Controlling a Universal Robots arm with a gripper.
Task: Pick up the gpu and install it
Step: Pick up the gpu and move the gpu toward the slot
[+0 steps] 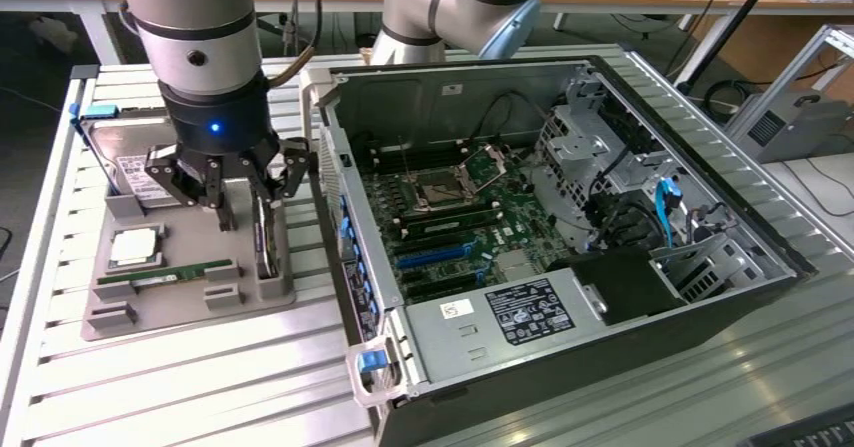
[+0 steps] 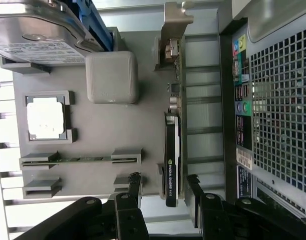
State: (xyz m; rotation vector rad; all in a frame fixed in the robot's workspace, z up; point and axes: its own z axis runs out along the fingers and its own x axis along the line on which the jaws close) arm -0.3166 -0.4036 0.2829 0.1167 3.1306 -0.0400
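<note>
Grey holder tray (image 1: 174, 312) sits on the slatted metal worktop (image 1: 200, 387). The gpu (image 1: 271, 239) (image 2: 172, 160) stands on its long edge in the tray slot nearest the open computer case (image 1: 561, 217), silver bracket at the end away from the hand. And the hand (image 1: 247, 202) (image 2: 164, 178) hangs right over the card, jaws spread wide, one black finger each side, gripping nothing, while the hard drive (image 1: 127, 172), processor chip (image 1: 136, 247) and RAM stick (image 1: 167, 275) lie in their own pockets alongside.

the hard drive (image 2: 37, 35) runs off the wrist view's edge, and the fingers (image 1: 223, 205) partly hide the gpu (image 1: 272, 247).
</note>
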